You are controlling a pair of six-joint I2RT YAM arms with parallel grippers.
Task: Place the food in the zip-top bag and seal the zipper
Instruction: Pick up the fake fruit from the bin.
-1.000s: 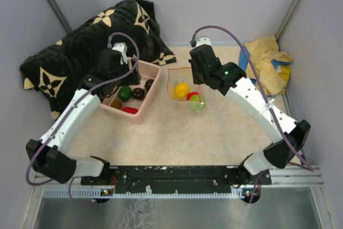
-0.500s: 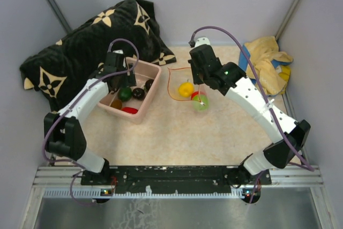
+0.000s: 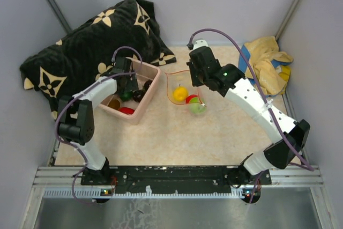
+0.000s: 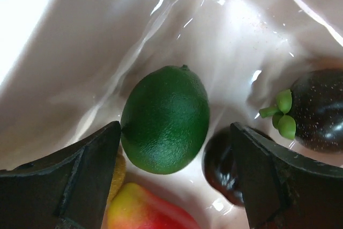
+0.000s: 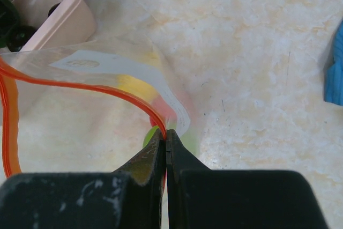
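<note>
Pale marbled worktop (image 3: 171, 138), boxed in by grey walls. Left pincer (image 4: 176, 128) spread wide and empty, fingers either side of a green lime (image 4: 165, 119) down in the pink tub (image 4: 80, 36); no contact yet, as far as can be made out. Crowding close: a dark fruit (image 4: 321, 111) with a green leafy cap to one side, another dark piece (image 4: 222, 167) by the far finger, a red-and-yellow piece (image 4: 144, 207) below. Right pincer (image 5: 166, 139) clamped on the orange-red zipper (image 5: 80, 85), pinching one lip of the zip-top bag (image 5: 86, 127) and holding its mouth agape just beside the tub. Already inside the bag: a yellow fruit (image 3: 180, 94), a red fruit (image 3: 191, 98), a green fruit (image 3: 196, 107).

Judged step: picking the lime for the bag. Best done by dropping a touch lower, centring on the widest part and closing across the short axis. Glossy and rounded, so likely to squirt out of an off-centre squeeze. Worth keeping the far finger off the dark piece. Then a straight lift above the tub rim before any swing toward the bag, a short crossing over bare worktop. Little room otherwise: tub wall tight around, black patterned cushion (image 3: 80, 41) against the tub's far side, yellow cloth (image 3: 266, 60) bunched in the far right corner, well apart.
</note>
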